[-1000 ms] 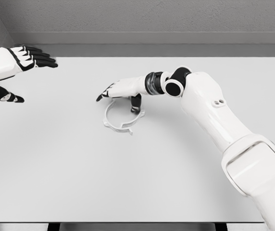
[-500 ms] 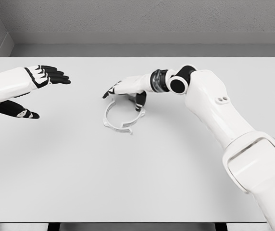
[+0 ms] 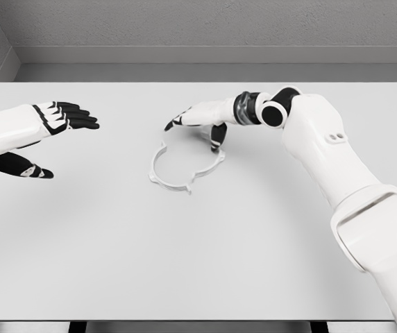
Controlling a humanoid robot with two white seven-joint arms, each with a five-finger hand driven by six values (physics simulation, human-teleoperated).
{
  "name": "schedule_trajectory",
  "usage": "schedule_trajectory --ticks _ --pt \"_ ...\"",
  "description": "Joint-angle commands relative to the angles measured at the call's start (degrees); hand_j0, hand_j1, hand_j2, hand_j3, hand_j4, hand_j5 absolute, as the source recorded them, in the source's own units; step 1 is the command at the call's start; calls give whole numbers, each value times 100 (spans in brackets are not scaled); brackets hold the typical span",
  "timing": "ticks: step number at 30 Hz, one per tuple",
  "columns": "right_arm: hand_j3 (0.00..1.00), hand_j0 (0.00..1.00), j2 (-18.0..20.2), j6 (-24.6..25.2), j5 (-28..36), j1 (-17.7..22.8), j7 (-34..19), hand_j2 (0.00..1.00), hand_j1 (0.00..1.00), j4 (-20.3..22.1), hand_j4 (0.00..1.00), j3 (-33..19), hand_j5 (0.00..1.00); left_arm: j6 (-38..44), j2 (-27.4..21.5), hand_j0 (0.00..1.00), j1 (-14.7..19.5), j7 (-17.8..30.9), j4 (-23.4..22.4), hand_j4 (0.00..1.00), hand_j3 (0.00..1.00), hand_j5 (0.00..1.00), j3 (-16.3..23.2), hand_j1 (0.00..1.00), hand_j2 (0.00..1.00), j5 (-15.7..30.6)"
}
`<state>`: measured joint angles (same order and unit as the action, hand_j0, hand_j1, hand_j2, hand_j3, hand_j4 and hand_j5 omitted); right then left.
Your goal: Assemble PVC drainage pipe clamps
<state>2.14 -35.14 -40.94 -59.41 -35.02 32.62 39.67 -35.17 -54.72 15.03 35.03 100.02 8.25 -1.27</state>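
A thin white ring-shaped pipe clamp [image 3: 167, 184] lies flat on the white table [image 3: 184, 270], a little back of the middle. My right hand [image 3: 202, 126] hovers over the ring's far right edge. Its fingers are spread toward the left and its black thumb tip [image 3: 216, 141] points down just above the ring's right end; contact is unclear. It grips nothing. My left hand [image 3: 49, 142] floats at the far left, well apart from the clamp, open with fingers pointing right and the thumb below.
The right arm [image 3: 323, 152] crosses the table's right half from the lower right corner. A grey wall [image 3: 198, 28] runs behind the table's far edge.
My right hand has drawn back to the right and slightly up, and the ring's right side has spread out to the right with it. The left hand came inward, then dropped a little.
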Motion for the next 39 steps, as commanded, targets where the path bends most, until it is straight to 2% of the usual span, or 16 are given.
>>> schedule_trajectory --ticks 1,9,11,12,14,16,18,20,21,28,39 --pt "100 100 6 14 24 0 2 100 100 -27 100 -30 100 17 -12 100 0 -3 8 100 100 100 -8 100 100 39" --pt "100 100 -205 14 86 -185 2 100 100 289 100 -30 100 17 -12 100 -9 -3 8 100 100 100 -16 100 100 39" --pt "100 100 -135 14 86 -185 2 100 100 184 100 -231 100 17 -4 100 -9 -3 0 100 100 100 -16 100 100 31" --pt "100 100 -126 14 42 -185 2 100 100 -1 100 -539 100 17 -12 100 -9 -3 -9 100 100 100 -16 100 100 31" --pt "100 100 -135 14 42 -202 2 100 100 -282 100 -715 100 17 -3 100 -18 -3 -9 100 100 100 -16 100 100 31" --pt "100 100 -161 526 51 -220 2 100 100 -274 100 -742 100 17 5 100 -18 -3 -36 100 100 100 -16 100 100 22" --pt "100 100 -187 631 42 -220 2 100 100 -282 100 -742 100 17 5 100 -18 -3 -36 100 100 100 -16 100 100 22" --pt "100 100 -214 1404 -46 -202 2 100 100 -300 100 -706 100 17 -3 100 -18 -3 -36 100 100 100 -16 100 100 22" --pt "100 100 -214 1572 -186 -193 13 100 100 -326 100 -706 100 17 5 100 -18 -3 -36 100 100 100 -16 100 100 22" --pt "100 100 -214 1739 -222 -176 523 100 100 -625 100 -724 100 17 5 100 -18 -3 -36 100 100 100 -16 100 100 22" --pt "100 100 -214 1739 -213 -9 663 100 100 -625 100 -715 100 17 14 100 -18 -3 -27 100 100 100 -8 100 100 22"
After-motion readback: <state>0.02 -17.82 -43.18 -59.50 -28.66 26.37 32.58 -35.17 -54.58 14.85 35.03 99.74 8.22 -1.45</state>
